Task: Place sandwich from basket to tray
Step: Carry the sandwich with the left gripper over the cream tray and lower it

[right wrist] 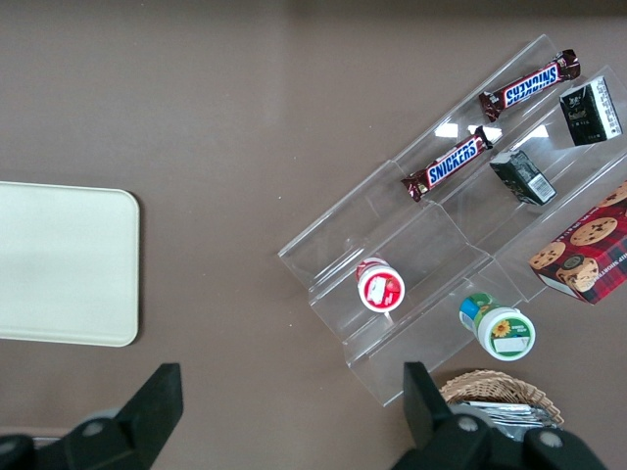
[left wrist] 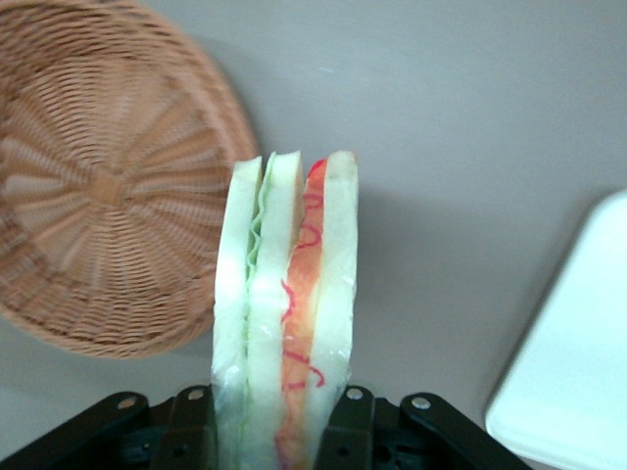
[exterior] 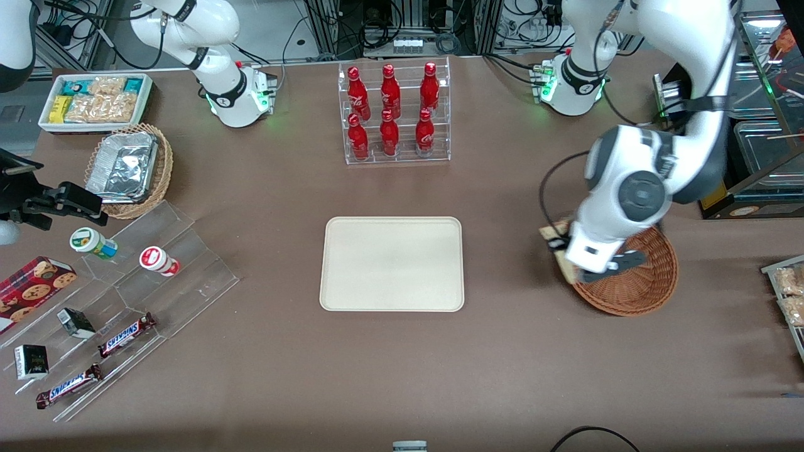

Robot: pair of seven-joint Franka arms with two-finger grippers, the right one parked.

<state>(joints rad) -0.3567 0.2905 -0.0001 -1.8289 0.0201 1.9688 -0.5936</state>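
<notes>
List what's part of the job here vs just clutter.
Job: sandwich, held in the gripper above the table between basket and tray; basket; tray.

Clutter: cola bottles in a clear rack; foil trays in a tan basket; snack bin; chocolate bars, cups and cookie box on the clear steps.

Brown table [exterior: 264,376] carries: cream tray [exterior: 392,263], reddish wicker basket [exterior: 641,282], clear bottle rack [exterior: 396,113], stepped acrylic snack stand [exterior: 157,276], tan foil-tray basket [exterior: 135,172], white snack bin [exterior: 94,100]. Gripper [exterior: 568,254] hangs above the basket's rim.
</notes>
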